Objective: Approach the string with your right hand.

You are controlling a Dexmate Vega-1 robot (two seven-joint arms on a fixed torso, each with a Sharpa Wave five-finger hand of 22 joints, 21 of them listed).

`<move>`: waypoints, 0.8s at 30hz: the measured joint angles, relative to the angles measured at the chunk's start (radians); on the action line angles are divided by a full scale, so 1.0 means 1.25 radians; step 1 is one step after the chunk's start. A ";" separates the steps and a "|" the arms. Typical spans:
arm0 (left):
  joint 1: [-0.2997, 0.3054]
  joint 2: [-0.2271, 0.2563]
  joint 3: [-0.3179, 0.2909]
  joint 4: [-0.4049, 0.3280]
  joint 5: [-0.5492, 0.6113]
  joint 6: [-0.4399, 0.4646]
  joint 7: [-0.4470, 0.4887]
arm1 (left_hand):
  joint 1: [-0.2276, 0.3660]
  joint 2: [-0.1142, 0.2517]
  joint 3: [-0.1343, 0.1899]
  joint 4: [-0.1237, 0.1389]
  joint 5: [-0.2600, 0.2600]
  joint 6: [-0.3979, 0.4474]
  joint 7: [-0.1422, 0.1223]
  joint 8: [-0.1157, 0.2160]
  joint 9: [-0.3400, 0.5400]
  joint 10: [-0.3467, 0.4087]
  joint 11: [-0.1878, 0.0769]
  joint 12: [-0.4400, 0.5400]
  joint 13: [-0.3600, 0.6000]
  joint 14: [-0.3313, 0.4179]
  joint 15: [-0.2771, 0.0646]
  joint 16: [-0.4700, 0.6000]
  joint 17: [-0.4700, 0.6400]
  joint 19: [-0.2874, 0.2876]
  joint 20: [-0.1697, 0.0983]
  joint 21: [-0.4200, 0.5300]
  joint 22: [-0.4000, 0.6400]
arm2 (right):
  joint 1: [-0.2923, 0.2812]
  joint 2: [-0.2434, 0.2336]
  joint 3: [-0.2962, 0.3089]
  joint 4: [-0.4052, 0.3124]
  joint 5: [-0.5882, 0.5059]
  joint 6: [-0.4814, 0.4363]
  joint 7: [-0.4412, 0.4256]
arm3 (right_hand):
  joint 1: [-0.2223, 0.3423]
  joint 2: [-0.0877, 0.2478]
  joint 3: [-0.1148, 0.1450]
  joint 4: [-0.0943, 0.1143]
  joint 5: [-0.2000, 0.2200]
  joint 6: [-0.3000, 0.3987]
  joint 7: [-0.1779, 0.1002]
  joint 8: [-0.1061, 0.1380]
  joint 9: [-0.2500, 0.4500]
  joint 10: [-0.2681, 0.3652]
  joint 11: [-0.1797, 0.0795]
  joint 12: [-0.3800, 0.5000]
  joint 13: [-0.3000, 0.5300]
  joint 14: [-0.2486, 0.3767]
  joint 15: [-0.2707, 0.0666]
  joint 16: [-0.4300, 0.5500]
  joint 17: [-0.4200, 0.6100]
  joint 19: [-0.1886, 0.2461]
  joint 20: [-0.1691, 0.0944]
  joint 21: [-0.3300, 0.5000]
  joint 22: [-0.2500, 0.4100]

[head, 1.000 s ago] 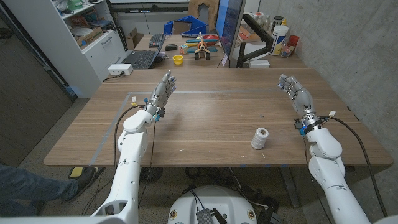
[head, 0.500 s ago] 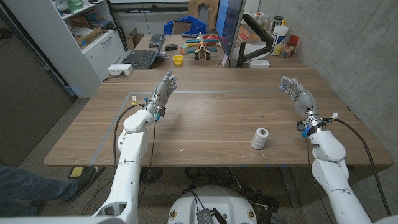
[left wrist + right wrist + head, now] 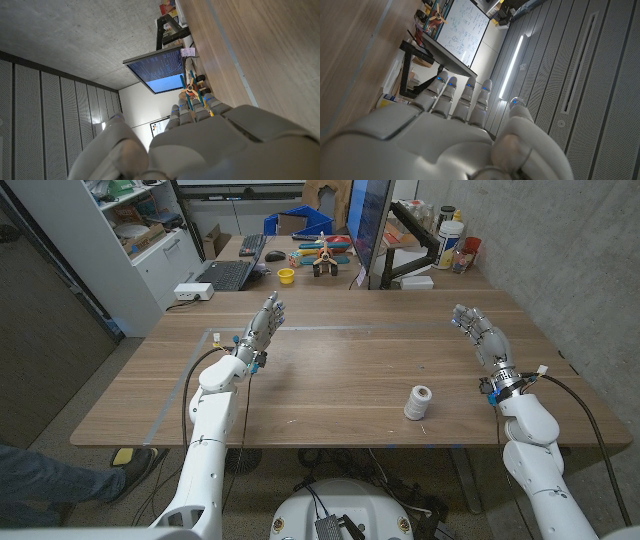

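A white spool of string (image 3: 418, 402) stands upright on the wooden table (image 3: 340, 370), near its front edge and right of centre. My right hand (image 3: 478, 334) hovers over the table's right side, farther back than the spool and to its right, fingers apart and holding nothing. The right wrist view looks along the palm of that hand (image 3: 460, 135), its fingers stretched out. My left hand (image 3: 263, 325) is raised over the table's left part, fingers extended and empty; the left wrist view looks over its palm (image 3: 200, 140).
Behind the table stand a monitor (image 3: 372, 230) on a black arm, a keyboard (image 3: 226, 274), a yellow cup (image 3: 286, 276), a coloured toy plane and bottles (image 3: 452, 238). A line of tape (image 3: 200, 355) marks the table's left part. A person's leg (image 3: 50, 480) is at the lower left.
My right hand and forearm have drifted slightly right and toward the table's front. The left arm and the spool have stayed still.
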 measured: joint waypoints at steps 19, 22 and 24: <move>-0.003 0.003 0.003 0.006 0.003 0.001 -0.001 | 0.000 0.000 -0.005 0.001 -0.007 0.000 0.000 0.000 0.000 0.000 0.000 0.000 0.000 0.000 0.000 0.000 0.000 -0.002 0.002 0.000 0.000 | -0.021 0.001 0.000 -0.018 -0.009 0.033 0.008 | 0.000 0.000 0.003 -0.003 0.000 0.012 -0.012 -0.004 0.000 0.000 0.000 0.000 0.000 0.003 0.003 0.000 0.000 0.007 0.001 -0.009 0.000; -0.004 0.003 0.003 0.006 0.004 0.001 -0.003 | 0.000 0.000 -0.005 0.001 -0.007 0.000 0.000 0.000 0.000 0.000 0.000 0.000 0.000 0.000 0.000 0.000 0.000 -0.002 0.002 0.000 0.000 | -0.026 0.002 0.000 -0.022 -0.011 0.035 0.008 | 0.000 0.000 0.003 -0.003 0.000 0.014 -0.014 -0.004 0.000 0.000 0.000 0.000 0.000 0.003 0.003 0.000 0.000 0.007 0.001 -0.009 0.000; -0.005 0.003 0.004 0.008 0.004 0.002 -0.004 | 0.000 0.000 -0.005 0.001 -0.007 0.000 0.000 0.000 0.000 0.000 0.000 0.000 0.000 0.000 0.000 0.000 0.000 -0.002 0.002 0.000 0.000 | -0.029 0.002 0.000 -0.025 -0.013 0.040 0.008 | 0.000 0.000 0.003 -0.003 0.000 0.014 -0.014 -0.004 0.000 0.003 -0.003 0.000 0.000 0.003 0.003 0.000 0.000 0.007 0.001 -0.009 0.000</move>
